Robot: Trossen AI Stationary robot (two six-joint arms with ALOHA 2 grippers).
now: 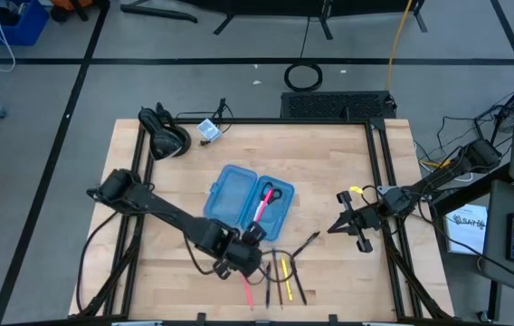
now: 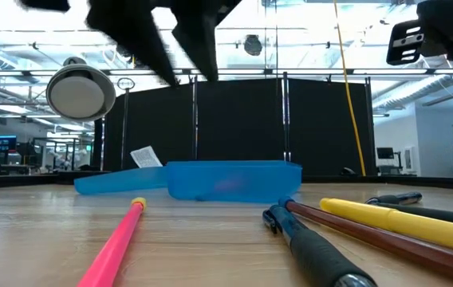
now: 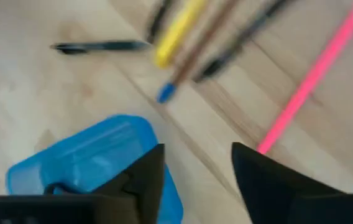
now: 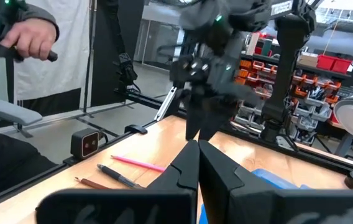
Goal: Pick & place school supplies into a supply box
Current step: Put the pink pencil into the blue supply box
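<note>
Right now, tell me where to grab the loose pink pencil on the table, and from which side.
Grip the pink pencil at mid-shaft, coming straight down from above with the pincer's fingers across its length. It lies flat on the wood, apart from the cluster of pens, so both long sides look free.

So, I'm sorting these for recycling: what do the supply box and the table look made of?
Supply box: translucent blue plastic by its look, smooth and slightly glossy; light passes through its walls. Table: pale wood, apparently butcher-block, with visible grain strips and a matte finish.
</note>
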